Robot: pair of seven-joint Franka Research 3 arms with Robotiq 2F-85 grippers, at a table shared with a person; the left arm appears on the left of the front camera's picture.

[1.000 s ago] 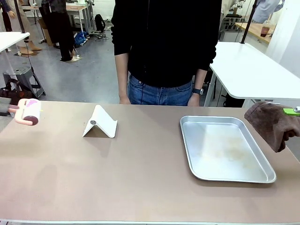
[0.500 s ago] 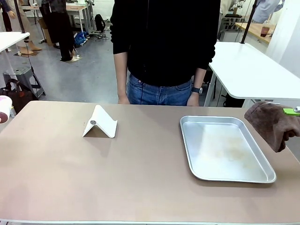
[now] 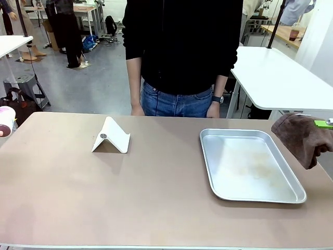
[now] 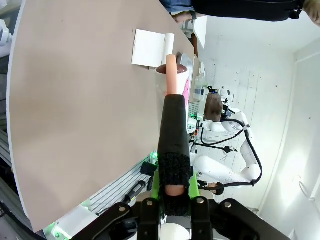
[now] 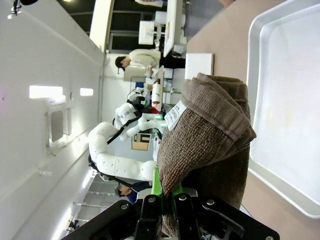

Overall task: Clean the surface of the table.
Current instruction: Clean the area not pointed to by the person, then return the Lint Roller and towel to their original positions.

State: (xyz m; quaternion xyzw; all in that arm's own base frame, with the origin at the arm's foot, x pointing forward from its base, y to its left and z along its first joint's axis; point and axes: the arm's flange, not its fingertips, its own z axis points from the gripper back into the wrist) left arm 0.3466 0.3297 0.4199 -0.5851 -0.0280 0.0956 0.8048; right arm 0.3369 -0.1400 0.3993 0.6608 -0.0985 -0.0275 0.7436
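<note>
The beige-brown table (image 3: 156,198) spans the front view. My left gripper (image 4: 173,194) is shut on the black handle of a lint roller (image 4: 172,80), a pink stem with a white roll. It is held beyond the table's left end, where the roll's tip (image 3: 5,120) peeks in. My right gripper (image 5: 167,196) is shut on a folded brown cloth (image 5: 212,135). That cloth (image 3: 301,136) hangs in the air off the table's right end, beside the tray.
A white folded stand (image 3: 111,137) sits left of centre on the table. A shiny metal tray (image 3: 209,156) lies at the right. A person in a black top (image 3: 182,47) stands at the far edge, hands down. A white table (image 3: 281,78) stands behind right.
The left gripper has carried the lint roller leftward, from over the table's left end to beyond its edge. The right gripper and cloth have not moved.
</note>
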